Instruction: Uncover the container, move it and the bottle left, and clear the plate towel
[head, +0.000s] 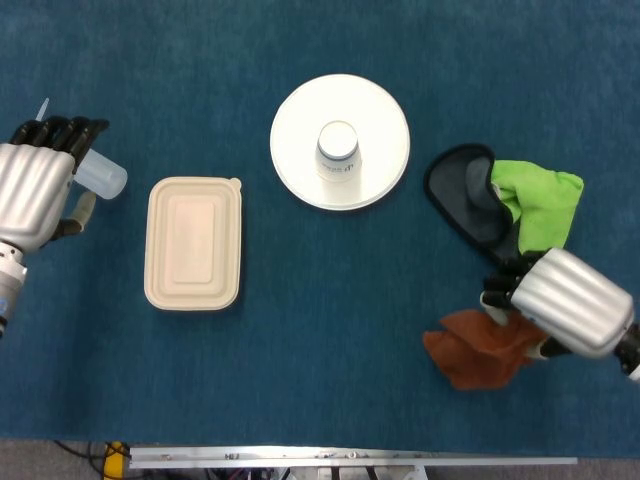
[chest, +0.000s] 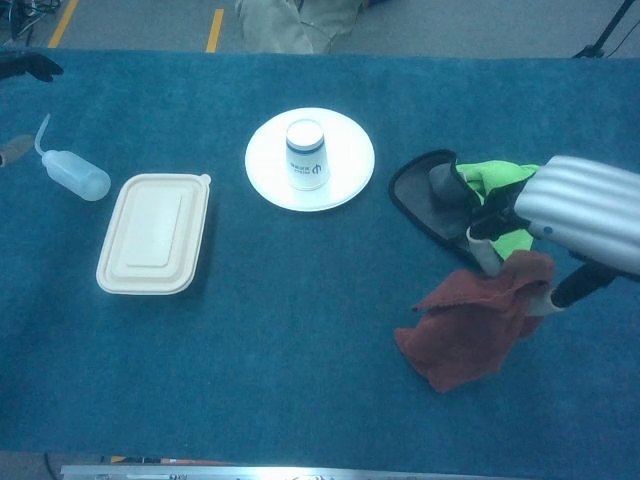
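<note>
Blue cloth covers the table (head: 300, 390). Taking the round white plate (head: 372, 180) as landmark: the cream lidded plastic container (head: 194, 242) lies well left of it, the clear squeeze bottle (head: 98, 171) further left, below the left hand (head: 35, 195), which isn't touching it. Right and nearer, the right hand (head: 568, 300) pinches the rust-brown towel (head: 478, 347). Released carelessly, it could drape over the black pad and green cloth (head: 505, 200).

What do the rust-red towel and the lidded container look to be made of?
Towel: soft woven cloth, matte, hanging in limp folds from the right hand. Container: probably moulded pulp or matte plastic; cream, rigid, with an embossed lid.
</note>
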